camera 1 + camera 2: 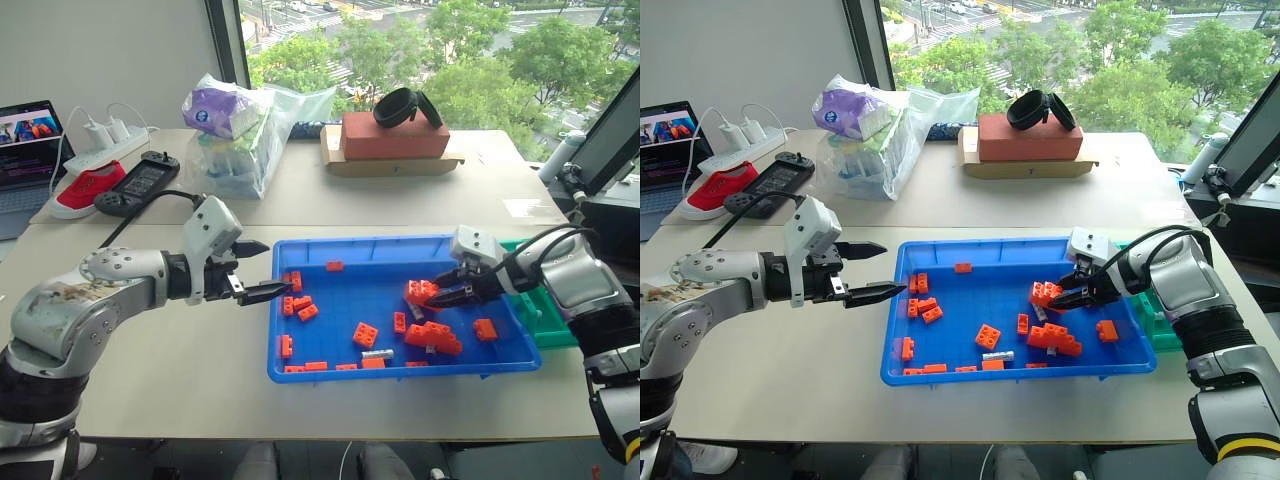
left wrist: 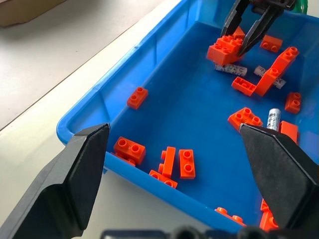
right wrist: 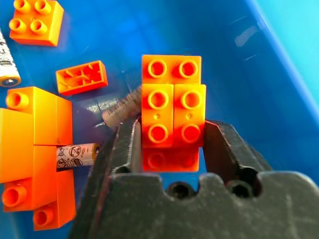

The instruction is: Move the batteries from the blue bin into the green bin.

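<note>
On a pale tabletop beside a tall window looking onto green trees, we list: the blue bin, front and centre, strewn with orange bricks. Batteries lie among those bricks, one near the front wall, others partly tucked under brick clusters; their label print is too small to read. The green bin stands touching the blue bin's right end, mostly hidden by our right arm.

Further back we note a laptop, a power strip, a black handheld controller, a plastic bag of goods, and a cardboard box carrying a black strap.

Our left gripper hovers wide apart just outside the blue bin's left rim. Our right gripper is closed around an orange brick stack inside the bin.
</note>
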`<action>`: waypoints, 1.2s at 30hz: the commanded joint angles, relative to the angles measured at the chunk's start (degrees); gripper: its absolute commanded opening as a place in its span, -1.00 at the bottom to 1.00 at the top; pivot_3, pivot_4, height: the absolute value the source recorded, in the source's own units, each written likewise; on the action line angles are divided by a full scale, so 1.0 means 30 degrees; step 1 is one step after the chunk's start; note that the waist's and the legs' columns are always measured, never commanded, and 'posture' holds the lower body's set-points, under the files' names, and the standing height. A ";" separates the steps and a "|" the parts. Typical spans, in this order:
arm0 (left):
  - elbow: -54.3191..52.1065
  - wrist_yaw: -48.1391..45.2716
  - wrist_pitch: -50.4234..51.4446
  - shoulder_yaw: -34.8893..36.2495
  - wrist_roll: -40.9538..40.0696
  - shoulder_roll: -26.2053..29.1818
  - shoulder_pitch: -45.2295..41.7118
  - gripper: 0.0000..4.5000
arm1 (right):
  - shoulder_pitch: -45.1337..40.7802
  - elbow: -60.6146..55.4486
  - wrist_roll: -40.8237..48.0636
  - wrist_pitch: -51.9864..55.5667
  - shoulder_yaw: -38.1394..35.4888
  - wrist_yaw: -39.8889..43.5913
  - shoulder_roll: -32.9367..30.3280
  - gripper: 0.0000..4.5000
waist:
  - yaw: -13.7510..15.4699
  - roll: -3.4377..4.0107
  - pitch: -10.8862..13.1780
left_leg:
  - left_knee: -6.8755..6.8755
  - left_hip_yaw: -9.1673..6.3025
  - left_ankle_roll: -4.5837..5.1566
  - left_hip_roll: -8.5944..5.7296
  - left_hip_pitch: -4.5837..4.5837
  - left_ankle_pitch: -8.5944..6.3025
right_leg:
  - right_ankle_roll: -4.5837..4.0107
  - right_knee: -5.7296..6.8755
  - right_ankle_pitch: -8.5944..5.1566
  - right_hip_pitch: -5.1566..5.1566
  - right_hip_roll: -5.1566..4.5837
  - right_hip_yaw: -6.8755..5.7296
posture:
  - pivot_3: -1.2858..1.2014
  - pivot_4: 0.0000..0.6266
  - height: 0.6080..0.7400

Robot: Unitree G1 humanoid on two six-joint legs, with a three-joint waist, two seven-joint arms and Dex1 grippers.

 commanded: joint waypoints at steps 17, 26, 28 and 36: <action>-0.0912 0.0357 0.0035 0.0884 -0.0203 0.0128 0.0013 1.00 | -0.3841 0.3617 -0.2791 -0.3057 -0.0547 -0.2823 0.1728 -0.13 | -0.0011 -0.0022 -0.0001 | -0.0004 -0.0002 -0.0004 -0.0002 0.0000 0.0002 | -0.0002 0.0012 0.0001 -0.0006 -0.0002 -0.0004 | 0.03 -0.52 1.00; -0.1175 0.0522 0.0410 0.1096 -0.0348 0.0079 0.0133 1.00 | -0.5046 0.3322 -0.2584 -0.2691 -0.1542 -0.1944 0.1150 0.98 | -0.0054 -0.0022 -0.0001 | -0.0003 -0.0002 -0.0005 -0.0001 0.0001 0.0003 | -0.0003 0.0011 0.0002 -0.0004 -0.0002 -0.0005 | 0.03 -0.52 1.00; -0.1136 0.0477 0.0447 0.1119 -0.0354 0.0123 0.0124 1.00 | -0.4990 0.1663 -0.1408 -0.1240 -0.2008 -0.0939 0.1305 0.98 | -0.0140 -0.0018 0.0001 | -0.0007 -0.0002 -0.0005 0.0000 0.0002 0.0003 | -0.0004 0.0027 0.0002 -0.0011 -0.0001 -0.0002 | 0.03 -0.52 1.00; -0.1137 0.0494 0.0545 0.0938 -0.0237 -0.0003 -0.0088 1.00 | -0.1357 -0.6232 0.0402 0.3303 -0.0829 -0.0369 0.2045 0.98 | 0.0026 -0.0032 -0.0001 | 0.0035 -0.0019 -0.0004 0.0000 0.0010 0.0003 | -0.0003 0.0095 0.0001 -0.0008 0.0000 -0.0032 | 0.03 -0.52 1.00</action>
